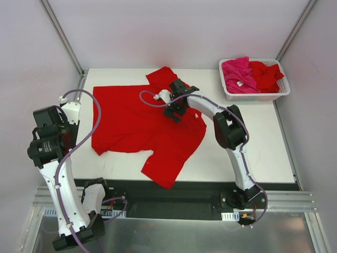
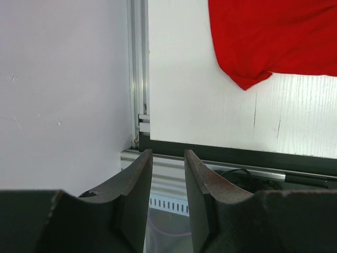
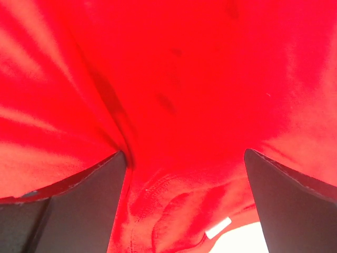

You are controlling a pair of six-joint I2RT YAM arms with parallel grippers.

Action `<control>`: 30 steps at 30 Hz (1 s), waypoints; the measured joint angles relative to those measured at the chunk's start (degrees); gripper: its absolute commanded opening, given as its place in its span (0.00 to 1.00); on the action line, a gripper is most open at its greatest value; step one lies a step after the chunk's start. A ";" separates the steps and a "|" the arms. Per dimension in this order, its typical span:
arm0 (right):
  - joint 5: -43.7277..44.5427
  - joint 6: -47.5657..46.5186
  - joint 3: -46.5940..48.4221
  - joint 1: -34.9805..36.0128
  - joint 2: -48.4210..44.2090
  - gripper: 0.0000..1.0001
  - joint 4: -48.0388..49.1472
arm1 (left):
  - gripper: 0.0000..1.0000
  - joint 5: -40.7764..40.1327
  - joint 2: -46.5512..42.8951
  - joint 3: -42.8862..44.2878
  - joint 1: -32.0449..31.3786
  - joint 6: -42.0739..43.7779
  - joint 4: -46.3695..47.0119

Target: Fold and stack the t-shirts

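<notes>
From above, a red t-shirt lies spread on the white table, with one sleeve toward the far edge and the other toward the near edge. The right gripper hovers over the collar end. The left arm stands off the table's left side, apart from the cloth. At the far right corner, a white slotted basket holds a magenta-pink shirt and another red one. Over to the left wrist view: the left gripper has its jaws only narrowly apart, with nothing between them. It points near the table's near left corner, and a tip of the red t-shirt sits well apart at upper right. Now the right wrist view: red cloth fills it. The fingers stand wide, one on each side of the neckline, with a small white label just below. I can't tell whether they touch the fabric.
</notes>
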 measured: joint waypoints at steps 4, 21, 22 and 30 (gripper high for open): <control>3.17 -3.43 4.48 -1.90 2.49 0.96 -0.87 | 0.31 0.46 0.44 0.79 0.00 -1.11 0.00; 1.16 -6.62 15.41 -4.52 3.30 0.96 -9.25 | 0.32 1.16 0.44 2.34 0.00 -3.08 -0.07; 1.38 -6.49 15.82 -4.98 3.21 0.96 -8.61 | 0.31 1.16 0.44 2.51 0.00 -3.15 -0.11; 6.54 -6.93 16.13 -8.15 4.11 0.96 -4.81 | 0.31 1.16 0.44 4.35 0.00 -3.30 -1.27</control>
